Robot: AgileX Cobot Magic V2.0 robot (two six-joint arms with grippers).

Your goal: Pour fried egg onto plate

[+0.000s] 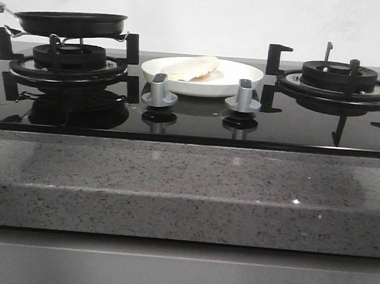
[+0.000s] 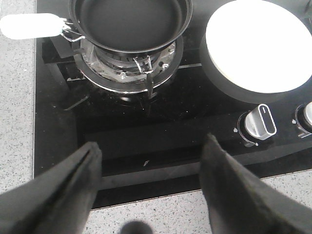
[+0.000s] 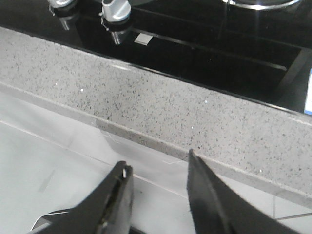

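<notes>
- Judged finished or nearly so: small flat fried egg (image 1: 193,68), pale cream side up, lying in the round glossy white plate (image 1: 248,72), toward the side nearer the small black frying pan (image 1: 71,22).
- Pan sits empty on the burner beside the plate.
- Best kept clear of pan and plate: left gripper (image 2: 148,168) spread wide, holding nothing, hovering near the pan.
- Right gripper (image 3: 158,187) parted, empty, well apart from the plate, off the counter's edge.
</notes>
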